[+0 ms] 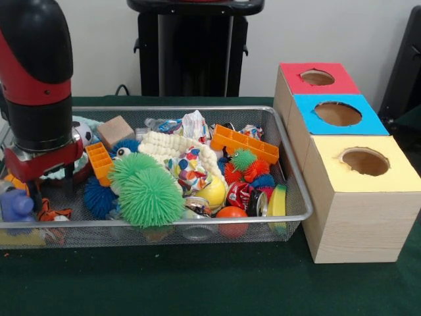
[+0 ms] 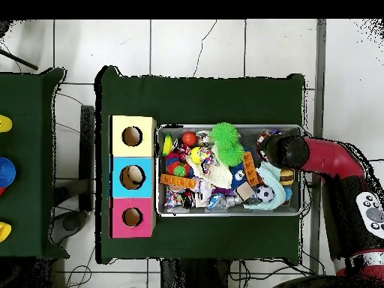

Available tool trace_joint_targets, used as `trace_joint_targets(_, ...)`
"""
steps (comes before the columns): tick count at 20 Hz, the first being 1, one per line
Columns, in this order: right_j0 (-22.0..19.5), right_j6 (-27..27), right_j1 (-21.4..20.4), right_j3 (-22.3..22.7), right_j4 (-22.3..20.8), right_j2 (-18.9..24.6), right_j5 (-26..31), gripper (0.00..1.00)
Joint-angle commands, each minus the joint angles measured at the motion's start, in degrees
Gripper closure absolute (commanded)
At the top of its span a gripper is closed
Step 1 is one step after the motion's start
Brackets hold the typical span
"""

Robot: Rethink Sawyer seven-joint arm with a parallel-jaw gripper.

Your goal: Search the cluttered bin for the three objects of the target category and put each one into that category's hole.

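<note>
Nearest to where I stand, the wire bin runs its long side across the green table, heaped with toys: a big green spiky ball at the front, an orange ball and a crushed can beside it, orange plastic blocks further back. The gripper hangs low over the bin's left end, its dark prongs reaching down among a purple figure and small bits there; from here I cannot tell how far apart they stand or whether they hold anything. Which three things belong to the target category is not clear from the heap. What matters for the next carry is that the box of holes sits just beside the bin's opposite end, so anything lifted must travel the bin's whole length. Front to back its tops are yellow, blue, red. From above, the arm enters over the end away from the box.
</note>
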Motion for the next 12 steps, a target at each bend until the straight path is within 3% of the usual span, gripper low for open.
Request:
trace_joint_targets(1, 1.7, 0.5, -0.7, -4.0, 2.2, 0.8, 8.1, 0.00)
trace_joint_targets(12, 0.4, -0.2, 0.1, -4.0, 2.0, 1.2, 5.9, 0.00)
